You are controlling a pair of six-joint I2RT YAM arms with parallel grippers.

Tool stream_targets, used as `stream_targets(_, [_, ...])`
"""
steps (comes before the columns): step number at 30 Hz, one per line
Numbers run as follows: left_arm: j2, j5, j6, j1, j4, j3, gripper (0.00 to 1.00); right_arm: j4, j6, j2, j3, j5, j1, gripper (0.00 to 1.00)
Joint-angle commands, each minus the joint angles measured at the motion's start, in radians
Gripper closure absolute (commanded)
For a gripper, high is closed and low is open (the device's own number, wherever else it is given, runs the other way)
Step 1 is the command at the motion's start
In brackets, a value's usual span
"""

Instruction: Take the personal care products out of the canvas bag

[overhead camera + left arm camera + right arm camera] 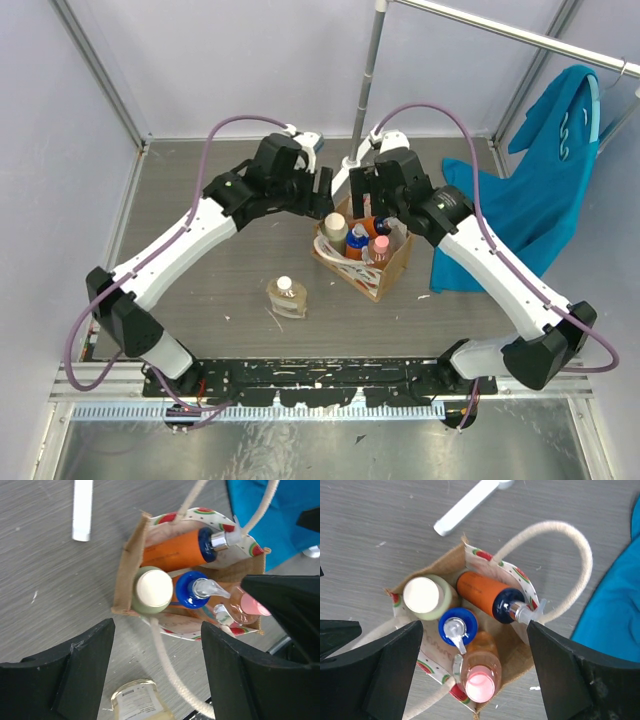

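1. Your canvas bag [385,275] is standing just at 3 o'clock from table center, holding a pale green bottle [422,596], orange spray bottle [479,591], blue pump bottle [456,626] and pink-capped bottle [480,677].
2. The amber bottle [287,297] is standing at the bag's 8 o'clock.
3. Your left gripper [157,625] and right gripper [476,629] are hovering above, both spread wide, empty.

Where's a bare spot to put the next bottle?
Bare grey table lies between the squat amber bottle with white cap, the tan canvas bag and the arm bases; also the far left corner. Crowded: inside the bag, and by the teal cloth.
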Motion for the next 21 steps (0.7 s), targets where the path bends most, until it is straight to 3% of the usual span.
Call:
stream_targets(1, [0.065,0.15,0.04,-0.012,0.017,0.059,0.26,0.07,0.019,-0.086,-0.045,0.016,-0.024,0.09])
stream_targets(11, [0.294,0.181,0.006,-0.064,-0.096,0.202,0.45,0.068,0.021,-0.14,-0.092,0.013,-0.06,0.08])
stream_targets(17, [0.371,0.1,-0.052,-0.066,-0.167,0.232,0.44,0.061,0.012,-0.165,-0.108,0.013,-0.072,0.08])
stream_targets(21, [0.365,0.039,-0.075,-0.068,-0.173,0.219,0.36,0.059,0.007,-0.175,-0.118,0.01,-0.079,0.08])
